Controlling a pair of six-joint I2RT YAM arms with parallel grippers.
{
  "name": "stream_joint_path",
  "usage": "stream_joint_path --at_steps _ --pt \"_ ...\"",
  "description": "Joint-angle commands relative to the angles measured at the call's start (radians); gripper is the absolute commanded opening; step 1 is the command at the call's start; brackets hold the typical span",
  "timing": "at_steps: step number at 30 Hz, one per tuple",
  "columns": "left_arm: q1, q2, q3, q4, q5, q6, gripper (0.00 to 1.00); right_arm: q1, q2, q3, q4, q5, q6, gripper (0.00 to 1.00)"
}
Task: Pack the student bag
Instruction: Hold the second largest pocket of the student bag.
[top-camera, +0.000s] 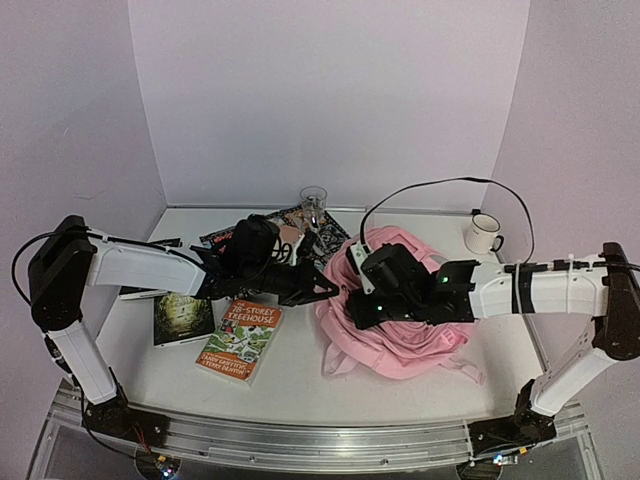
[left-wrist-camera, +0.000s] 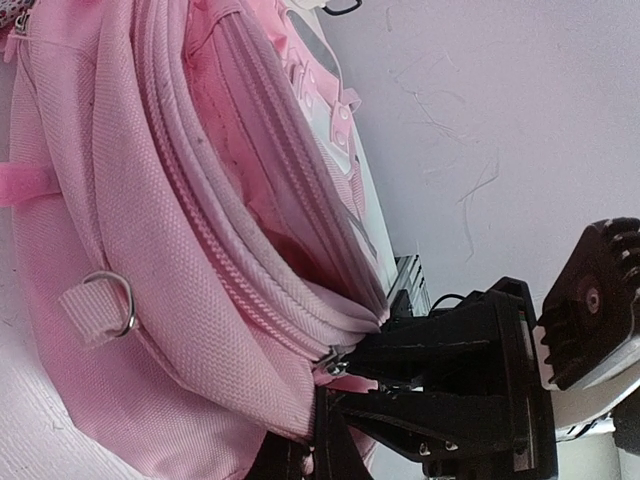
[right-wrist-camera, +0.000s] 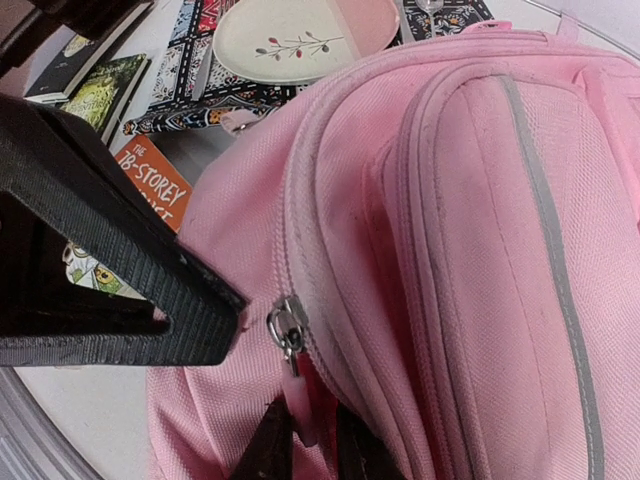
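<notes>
The student bag (top-camera: 405, 345) lay slumped centre-right of the frame on the white surface (top-camera: 300, 395). It was soft pink fabric with curved zip lines, a grey strip and a metal ring on a loop. The left fingers (right-wrist-camera: 190, 300) were pressed together at its seam, and the right fingers (right-wrist-camera: 265, 455) pinched its pink zip tab (right-wrist-camera: 300, 405).

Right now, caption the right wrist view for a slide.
Left gripper and right gripper at bag zipper; plate, books behind.

I work on a white tabletop (top-camera: 300, 400), closed in by plain pale lilac walls (top-camera: 330, 90) left, right and far, softly lit.
</notes>
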Motion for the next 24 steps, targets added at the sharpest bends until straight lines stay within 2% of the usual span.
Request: stream_joint_path --at_steps 1,7,18,24 --pt "-0.049 -0.100 0.057 0.111 0.142 0.015 0.00 -0.032 0.030 0.029 0.030 0.089 -0.052 0.10" --pt "-0.031 -0.110 0.021 0.111 0.063 0.015 0.00 -0.033 -0.015 0.014 0.010 0.010 -0.046 0.01" --pt "0.060 -0.066 -0.048 0.078 -0.080 0.055 0.00 -0.033 -0.155 -0.110 -0.135 -0.225 -0.041 0.00" --pt "0.082 -0.040 -0.060 0.052 -0.101 0.062 0.00 -0.032 -0.211 -0.166 -0.174 -0.244 -0.012 0.00"
